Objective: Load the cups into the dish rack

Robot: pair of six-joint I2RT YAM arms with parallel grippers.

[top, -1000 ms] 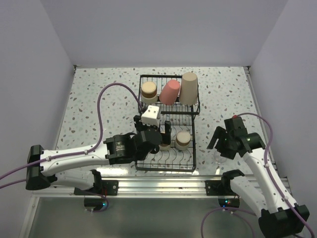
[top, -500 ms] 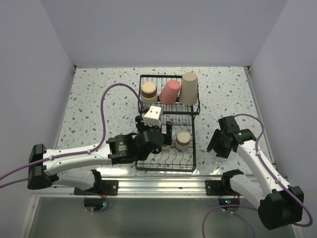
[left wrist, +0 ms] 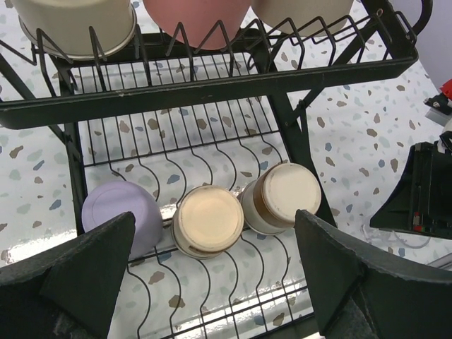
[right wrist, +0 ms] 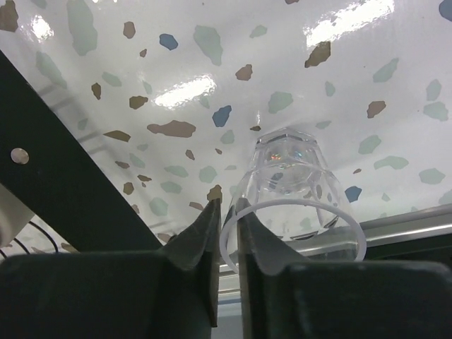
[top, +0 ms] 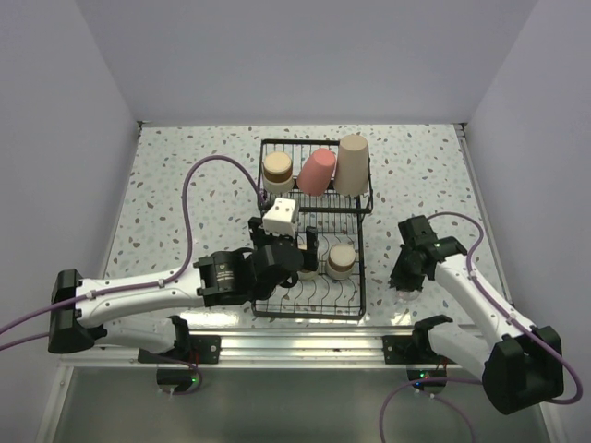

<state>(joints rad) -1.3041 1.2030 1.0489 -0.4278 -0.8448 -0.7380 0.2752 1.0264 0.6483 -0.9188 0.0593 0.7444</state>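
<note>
The black wire dish rack [top: 361,277] holds a short tan cup [top: 277,168], a pink cup [top: 317,171] and a tall beige cup [top: 352,164] in its raised basket. On the lower tines lie a lavender cup [left wrist: 116,212] and two tan cups [left wrist: 208,220] [left wrist: 282,198]. My left gripper [left wrist: 215,220] hovers wide open above these, holding nothing. Right of the rack, my right gripper [right wrist: 227,212] is shut on the rim of the tiny clear glass [right wrist: 293,183], which stands mouth-up on the table, with one finger inside it and one outside.
Speckled tabletop [top: 185,185] is walled at the back and both sides. An aluminium rail [top: 305,346] runs along the near edge, close in front of the glass. The rack's right frame [right wrist: 56,176] is just left of my right gripper.
My right gripper has lowered toward the table and its jaws have closed onto the clear glass's rim. The left arm shifted only slightly and its gripper stays open.
</note>
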